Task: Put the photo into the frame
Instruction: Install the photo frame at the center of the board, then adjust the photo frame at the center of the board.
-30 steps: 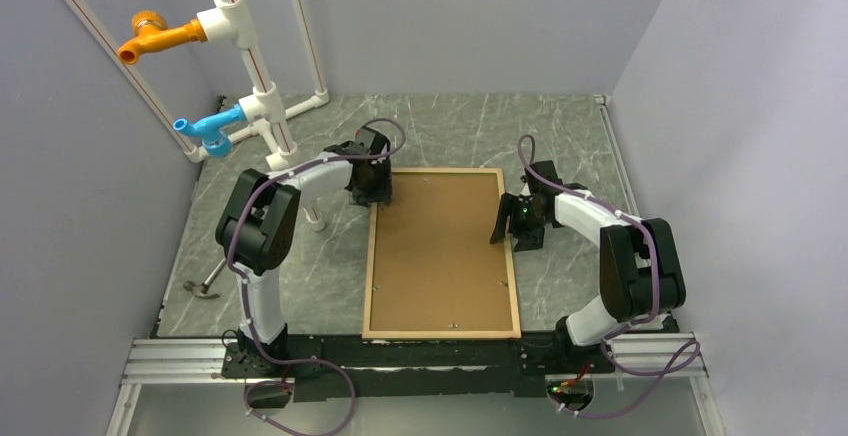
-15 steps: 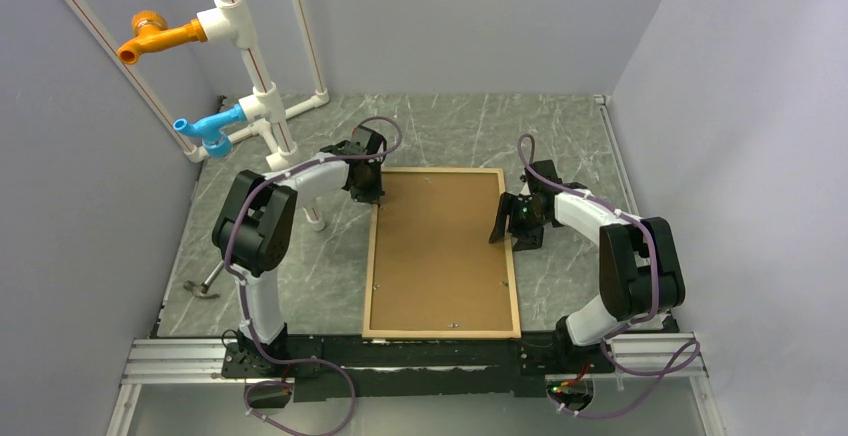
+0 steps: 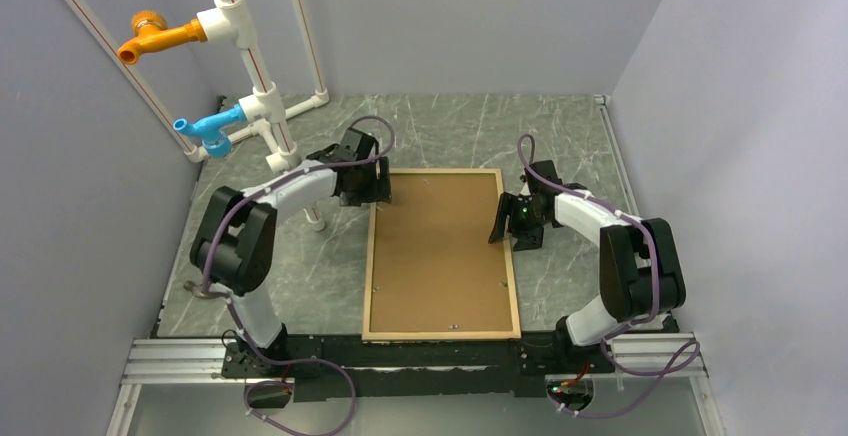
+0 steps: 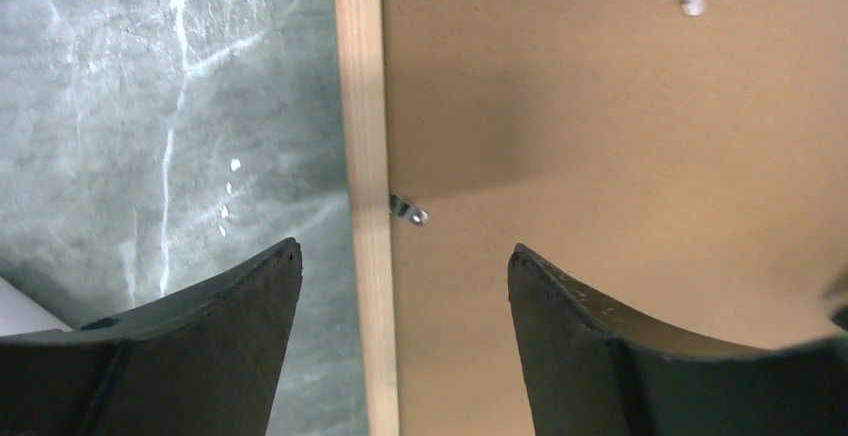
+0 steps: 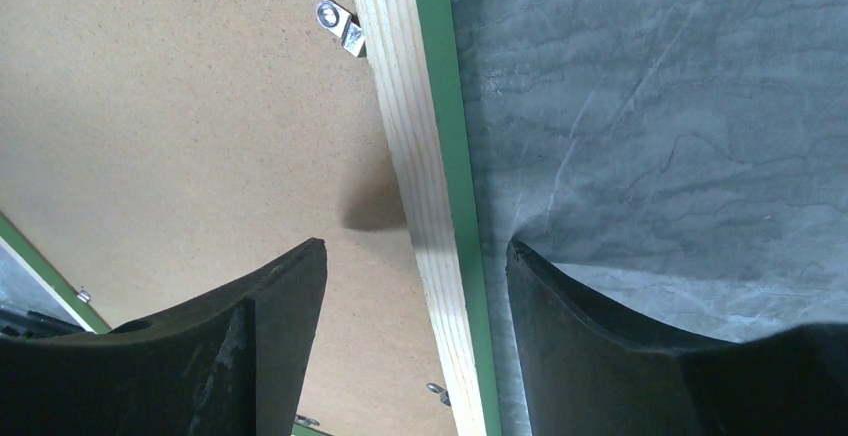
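1. Nearest me, the frame [image 3: 441,334] lies flat in the middle of the table [image 3: 570,136], pale wood face up. Its near rail sits just beyond the arm bases.
2. A brown backing board [image 3: 440,256] fills the frame from rail to rail.
3. Further along the right rail, the right claw [image 5: 416,245] stands wide. One finger is over the board and the other over the table, with the rail between them, and it grips nothing. The rail's outer side is green there, and a metal clip [image 5: 340,24] sits at its inner edge.
4. Near the far left corner, the left claw [image 4: 405,249] is also wide, straddling the left rail and empty. A second clip [image 4: 405,209] lies just ahead of it.
5. At the far left, white pipes [image 3: 245,56] carry a blue tap [image 3: 205,128] and, higher up, an orange tap [image 3: 155,38].
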